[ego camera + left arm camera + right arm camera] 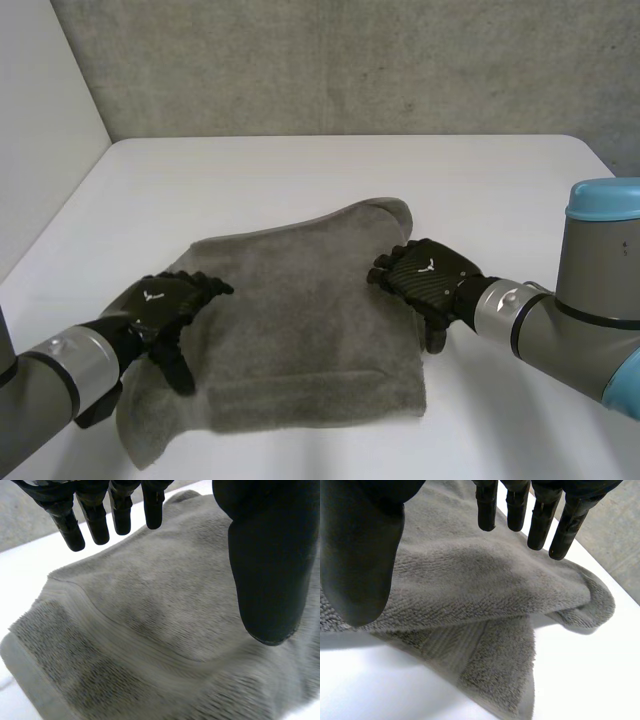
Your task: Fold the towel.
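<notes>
A white tabletop (pixel 300 170) stands before a rough grey wall (pixel 350 60). A grey towel (pixel 300 330) lies on it, in the half closer to the robot. The towel is doubled. In the right wrist view one layer lies on top, and a lower layer (pixel 490 670) sticks out from under the fold onto the tabletop. The far right corner of the towel is rounded and bulges outward. The near left corner reaches toward the front edge of the tabletop.

The left hand (pixel 165 305) is at the left edge of the towel. In its wrist view its fingers (pixel 95 522) are straight and far from the thumb (pixel 270 560), so the hand is wide and holds nothing. A flat woven band (pixel 115 625) runs across the towel under this hand.

The right hand (pixel 430 278) is at the right edge of the towel, opposite to the left one. Its fingers (pixel 540 527) are straight too and its thumb (pixel 362 550) is well apart from them. This hand is also wide and grips nothing.
</notes>
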`<state>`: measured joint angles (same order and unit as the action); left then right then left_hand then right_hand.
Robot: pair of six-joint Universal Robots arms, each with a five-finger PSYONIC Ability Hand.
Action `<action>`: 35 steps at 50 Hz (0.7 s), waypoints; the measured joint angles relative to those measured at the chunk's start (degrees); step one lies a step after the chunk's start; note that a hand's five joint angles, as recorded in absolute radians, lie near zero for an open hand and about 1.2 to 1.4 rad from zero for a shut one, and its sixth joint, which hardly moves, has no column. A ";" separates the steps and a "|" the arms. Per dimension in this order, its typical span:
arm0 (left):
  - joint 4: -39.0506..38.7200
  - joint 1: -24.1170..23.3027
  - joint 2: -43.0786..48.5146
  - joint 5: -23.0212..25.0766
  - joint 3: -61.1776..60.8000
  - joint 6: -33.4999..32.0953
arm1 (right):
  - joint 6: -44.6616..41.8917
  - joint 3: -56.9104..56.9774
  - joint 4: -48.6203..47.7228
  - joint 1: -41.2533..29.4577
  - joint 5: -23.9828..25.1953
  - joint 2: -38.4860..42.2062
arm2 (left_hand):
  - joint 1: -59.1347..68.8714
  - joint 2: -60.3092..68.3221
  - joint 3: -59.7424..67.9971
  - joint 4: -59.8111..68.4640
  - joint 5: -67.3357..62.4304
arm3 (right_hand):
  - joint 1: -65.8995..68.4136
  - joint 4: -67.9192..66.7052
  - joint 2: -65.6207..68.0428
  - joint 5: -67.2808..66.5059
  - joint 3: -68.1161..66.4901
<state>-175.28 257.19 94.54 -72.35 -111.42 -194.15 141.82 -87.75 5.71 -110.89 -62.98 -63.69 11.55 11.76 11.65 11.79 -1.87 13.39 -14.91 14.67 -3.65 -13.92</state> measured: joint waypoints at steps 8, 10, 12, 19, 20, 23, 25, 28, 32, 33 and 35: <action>4.63 -0.12 -5.70 0.09 -2.58 -0.82 | -0.05 0.18 -0.03 0.40 -0.85 0.08 | 2.39 2.22 2.34 2.19 -2.26 | 0.00 0.00 0.00 0.00 0.00; 5.04 -0.01 -7.55 0.07 -3.57 -1.68 | -0.06 0.13 -0.05 0.42 -0.87 0.13 | 2.57 2.48 2.59 2.32 -2.51 | 0.00 0.00 0.00 0.00 0.00; 5.41 0.12 -9.09 0.03 -4.63 -2.72 | -0.06 0.06 -0.07 0.42 -0.87 0.17 | 2.85 2.66 2.77 2.57 -2.66 | 0.00 0.00 0.00 0.00 0.00; 6.43 0.41 -12.95 -0.25 -8.61 -6.19 | -0.04 -0.32 -0.12 0.43 -0.80 0.17 | 2.86 2.77 2.90 2.76 -2.80 | 0.00 0.00 0.00 0.00 0.00; 6.40 0.44 -13.22 -0.28 -9.30 -6.50 | -0.03 -0.41 -0.15 0.44 -0.80 0.17 | 2.86 2.78 2.90 2.76 -2.80 | 0.00 0.00 0.00 0.00 0.00; 6.20 0.51 -13.50 -0.28 -11.13 -6.99 | 0.06 -0.67 -0.20 0.46 -0.81 0.13 | 3.10 2.93 3.05 2.82 -2.99 | 0.00 0.00 0.00 0.00 0.00; 5.79 0.59 -13.37 -0.22 -12.47 -7.14 | 0.13 -0.96 -0.24 0.50 -0.82 0.09 | 3.38 3.23 3.36 3.18 -3.22 | 0.00 0.00 0.00 0.00 0.00; 4.66 0.68 -12.92 -0.15 -13.71 -7.15 | 0.20 -1.39 -0.26 0.72 -0.82 0.00 | 4.99 4.81 4.93 4.72 -4.72 | 0.00 0.00 0.00 0.00 0.00; 1.31 0.71 -11.76 -0.14 -15.16 -7.09 | 0.30 -2.10 -0.30 1.49 -0.75 -0.28 | 7.60 7.42 7.55 7.30 -7.35 | 0.00 0.00 0.00 0.00 0.00; 0.77 0.72 -11.56 -0.14 -15.30 -7.08 | 0.30 -2.21 -0.31 1.62 -0.74 -0.34 | 7.81 7.63 7.75 7.54 -7.62 | 0.00 0.00 0.00 0.00 0.00; -1.17 0.73 -10.74 -0.21 -15.63 -7.05 | 0.32 -2.57 -0.34 1.97 -0.70 -0.58 | 9.61 9.52 9.27 9.05 -9.06 | 0.00 0.00 0.00 0.00 0.00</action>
<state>-176.45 257.92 83.80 -72.56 -127.05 -201.21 142.15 -90.31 5.37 -108.92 -63.68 -64.27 21.15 21.29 20.92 20.85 -10.94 13.39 -14.91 14.67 -3.65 -13.92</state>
